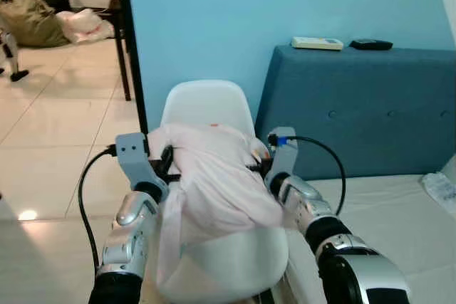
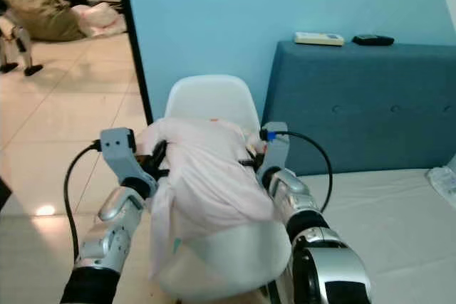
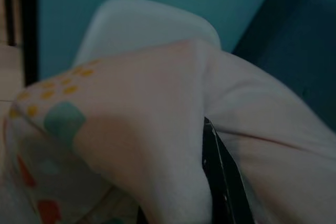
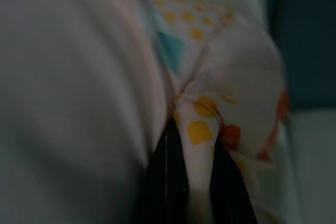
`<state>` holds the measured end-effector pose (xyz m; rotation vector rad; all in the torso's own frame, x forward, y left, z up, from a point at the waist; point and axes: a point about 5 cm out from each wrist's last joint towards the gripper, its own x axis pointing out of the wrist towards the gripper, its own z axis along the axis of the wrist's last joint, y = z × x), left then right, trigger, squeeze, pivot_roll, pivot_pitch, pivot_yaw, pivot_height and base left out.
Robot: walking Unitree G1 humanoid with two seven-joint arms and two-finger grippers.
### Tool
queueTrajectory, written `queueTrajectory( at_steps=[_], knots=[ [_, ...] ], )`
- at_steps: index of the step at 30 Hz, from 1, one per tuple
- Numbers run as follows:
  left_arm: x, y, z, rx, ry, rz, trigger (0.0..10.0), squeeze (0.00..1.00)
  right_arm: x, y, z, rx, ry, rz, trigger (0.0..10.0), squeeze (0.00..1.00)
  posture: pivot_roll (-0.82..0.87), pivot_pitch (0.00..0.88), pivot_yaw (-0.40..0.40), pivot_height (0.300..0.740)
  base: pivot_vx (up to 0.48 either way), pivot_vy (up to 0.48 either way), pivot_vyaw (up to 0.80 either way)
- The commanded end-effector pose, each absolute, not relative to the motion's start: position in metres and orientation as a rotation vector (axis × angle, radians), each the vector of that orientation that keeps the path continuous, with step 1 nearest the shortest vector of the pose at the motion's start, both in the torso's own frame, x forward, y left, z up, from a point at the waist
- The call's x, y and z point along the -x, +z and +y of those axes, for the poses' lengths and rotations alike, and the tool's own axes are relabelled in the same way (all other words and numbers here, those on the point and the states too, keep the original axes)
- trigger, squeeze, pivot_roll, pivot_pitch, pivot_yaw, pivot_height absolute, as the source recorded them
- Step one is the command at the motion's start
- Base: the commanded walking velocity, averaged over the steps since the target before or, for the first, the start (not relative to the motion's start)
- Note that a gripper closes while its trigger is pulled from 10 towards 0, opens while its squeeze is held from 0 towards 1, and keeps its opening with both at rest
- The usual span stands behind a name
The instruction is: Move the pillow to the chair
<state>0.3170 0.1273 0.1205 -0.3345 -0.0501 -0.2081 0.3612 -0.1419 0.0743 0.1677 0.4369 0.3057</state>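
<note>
Silver forearms fill the near foreground, one at each side of a pale pink pillow (image 1: 214,176). Pillow lies lengthwise over the white chair (image 1: 208,105), draped across the seat, its far end against the backrest, its near end stopping short of the seat's front edge. Chair stands against a light blue wall (image 1: 214,19), just beside a dark blue upholstered headboard (image 1: 363,112). White mattress (image 1: 385,226) sits to the robot's right of the chair.

Left gripper (image 1: 165,164) is at the pillow's left edge; in the left wrist view one black finger (image 3: 223,182) shows with fabric folded over it, so clamped on the pillow. Right gripper (image 1: 258,166) is at the right edge; its two dark fingers (image 4: 168,177) pinch a fold of spotted fabric between them.

On the headboard top: a white remote (image 1: 317,43) and a black remote (image 1: 371,45), near each other, apart. Cream tiled floor (image 1: 50,140) lies to the left.
</note>
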Motion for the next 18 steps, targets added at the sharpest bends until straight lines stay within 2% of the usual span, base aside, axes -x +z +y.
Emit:
queueTrajectory(
  at_steps=[1, 7, 18],
  knots=[
    [-0.316, 0.114, 0.118, 0.318, -0.244, -0.012, 10.0, 0.0, -0.354, 0.061, -0.14, -0.155, 0.281, 0.521, 10.0, 0.0, 0.11, 0.0, -0.075, 0.735, 0.334, 0.0, 0.0],
    [-0.311, 0.1, 0.115, 0.338, -0.254, 0.064, 10.0, 0.0, -0.345, 0.046, -0.149, -0.09, 0.23, 0.643, 10.0, 0.0, 0.11, 0.0, -0.07, 0.735, 0.056, 0.0, 0.0],
    [-0.309, 0.093, 0.113, 0.323, -0.277, 0.121, 10.0, 0.0, -0.337, 0.036, -0.141, -0.085, 0.289, 0.726, 10.0, 0.0, 0.11, 0.0, -0.061, 0.735, 0.0, 0.0, 0.0]
  ],
)
